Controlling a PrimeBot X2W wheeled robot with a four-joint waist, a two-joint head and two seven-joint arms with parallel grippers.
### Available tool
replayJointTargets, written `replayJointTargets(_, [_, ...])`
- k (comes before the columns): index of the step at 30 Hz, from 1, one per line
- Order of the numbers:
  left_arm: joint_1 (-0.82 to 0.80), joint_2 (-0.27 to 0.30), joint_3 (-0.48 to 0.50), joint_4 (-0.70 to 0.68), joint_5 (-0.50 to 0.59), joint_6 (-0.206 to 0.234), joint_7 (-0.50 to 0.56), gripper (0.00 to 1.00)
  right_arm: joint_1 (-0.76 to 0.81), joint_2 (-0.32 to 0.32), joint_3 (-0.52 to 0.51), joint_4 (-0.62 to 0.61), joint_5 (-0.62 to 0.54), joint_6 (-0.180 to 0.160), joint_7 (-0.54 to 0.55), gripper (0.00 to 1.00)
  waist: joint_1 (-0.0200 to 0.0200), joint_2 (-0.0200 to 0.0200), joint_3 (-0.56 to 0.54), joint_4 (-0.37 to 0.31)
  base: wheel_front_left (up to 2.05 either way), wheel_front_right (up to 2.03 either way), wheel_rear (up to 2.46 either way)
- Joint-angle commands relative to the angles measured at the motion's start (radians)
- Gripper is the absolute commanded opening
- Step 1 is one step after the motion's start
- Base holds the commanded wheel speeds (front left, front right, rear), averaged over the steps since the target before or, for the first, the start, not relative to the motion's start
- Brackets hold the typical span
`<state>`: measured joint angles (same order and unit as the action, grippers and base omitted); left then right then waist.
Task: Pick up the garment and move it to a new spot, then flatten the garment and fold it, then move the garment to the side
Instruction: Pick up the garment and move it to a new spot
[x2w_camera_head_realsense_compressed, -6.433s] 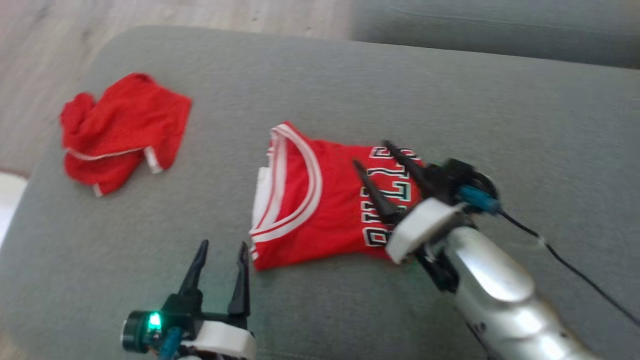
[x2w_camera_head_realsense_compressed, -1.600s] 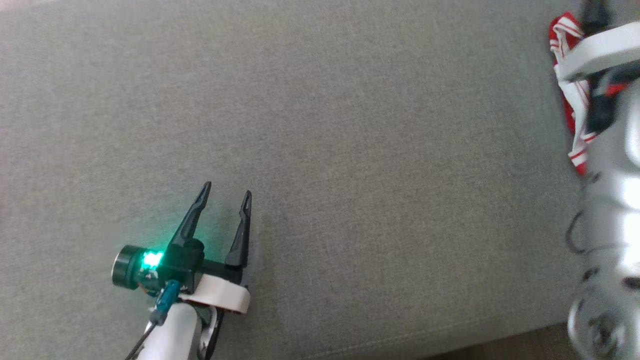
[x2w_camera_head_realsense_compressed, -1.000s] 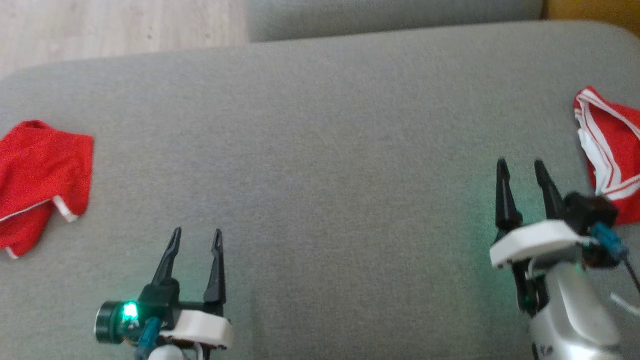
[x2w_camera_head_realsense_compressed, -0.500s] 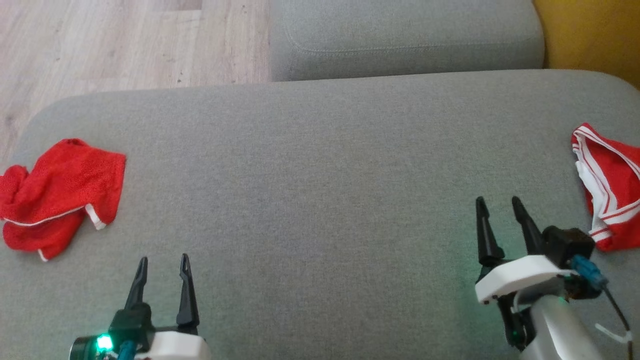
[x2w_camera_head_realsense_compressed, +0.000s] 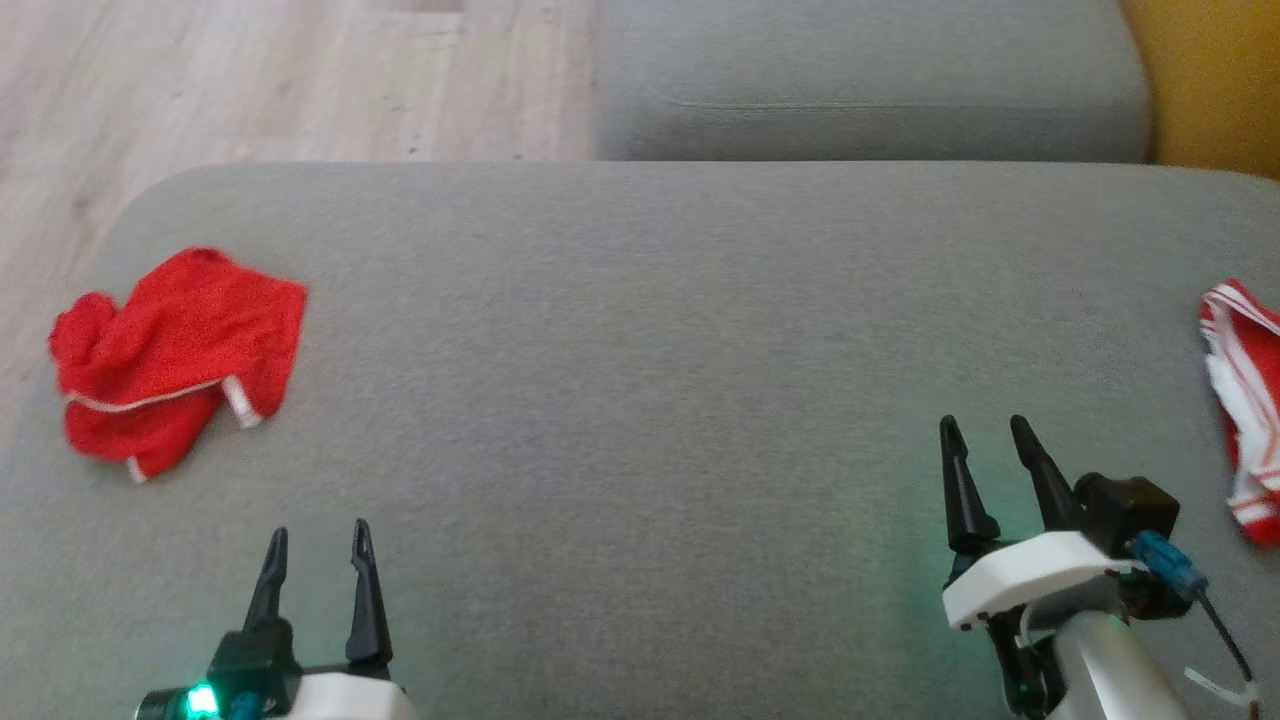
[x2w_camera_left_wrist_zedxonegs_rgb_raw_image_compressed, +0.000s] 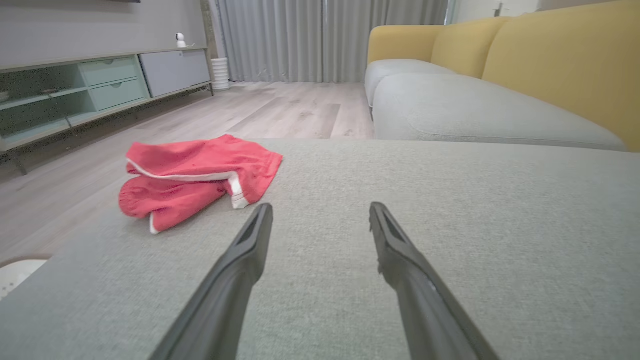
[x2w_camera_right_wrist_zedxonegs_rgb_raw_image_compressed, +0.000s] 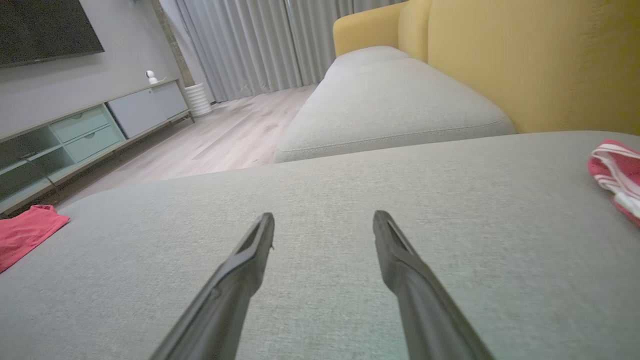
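On the grey sofa cushion (x2w_camera_head_realsense_compressed: 650, 330), toward its left end, the red shorts (x2w_camera_head_realsense_compressed: 175, 360) lie crumpled, with a white-trimmed leg hem showing at the near side. A red garment with white-striped trim (x2w_camera_head_realsense_compressed: 1245, 400) sits at the far right edge, partly cut off. Both the left claw (x2w_camera_head_realsense_compressed: 319, 530) and the right claw (x2w_camera_head_realsense_compressed: 982, 424) stand released and empty over bare cushion, well apart from either item. Assessment: the shorts appear to be light, limp fabric, likely to sag and bunch when lifted, and not fragile. Recommended hold: pinch a trimmed hem or the waistband edge where the layers double, with one claw per corner for flattening.
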<state>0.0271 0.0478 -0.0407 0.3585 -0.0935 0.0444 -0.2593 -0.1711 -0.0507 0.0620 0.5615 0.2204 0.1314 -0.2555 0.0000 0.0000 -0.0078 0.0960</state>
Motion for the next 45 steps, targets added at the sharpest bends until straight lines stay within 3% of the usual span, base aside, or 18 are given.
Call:
replayJointTargets(1, [-0.030,0.002,0.029,-0.025,-0.013,0.005,-0.002,1.00,-0.017,0.000,0.029,-0.033,0.010,-0.001,-0.006,1.00,0.0000,0.0000,0.008,0.053,0.00,0.00,0.00])
replayJointTargets(13, [-0.005,0.002,0.082,-0.018,-0.022,0.018,-0.002,1.00,-0.014,0.000,0.074,-0.038,0.033,-0.001,-0.006,1.00,0.0000,0.0000,0.037,0.311,0.00,0.00,0.00])
replayJointTargets(20, [0.032,0.002,0.162,-0.017,-0.038,0.030,-0.002,1.00,-0.032,0.000,0.109,-0.031,0.042,-0.001,-0.006,1.00,0.0000,0.0000,0.057,0.376,0.00,0.00,0.00])
replayJointTargets(26, [0.031,0.002,0.209,-0.021,-0.070,0.022,-0.002,1.00,-0.046,0.000,0.124,-0.032,0.027,-0.001,-0.006,1.00,0.0000,0.0000,0.090,0.361,0.00,0.00,0.00])
replayJointTargets(33, [-0.121,0.022,0.307,0.021,-0.068,-0.039,-0.002,1.00,-0.093,0.000,0.120,-0.051,-0.029,-0.001,-0.006,1.00,0.0000,0.0000,0.187,0.303,0.00,0.00,0.00])
replayJointTargets(37, [-0.260,0.093,0.328,0.098,-0.058,-0.097,-0.002,1.00,-0.152,0.000,0.121,-0.074,-0.080,-0.001,-0.006,1.00,0.0000,0.0000,0.279,0.254,0.00,0.00,0.00])
replayJointTargets(45, [-0.532,0.210,0.324,0.274,-0.067,-0.151,-0.002,1.00,-0.231,0.000,0.125,-0.121,-0.137,-0.001,-0.006,1.00,0.0000,0.0000,0.409,0.174,0.00,0.00,0.00])
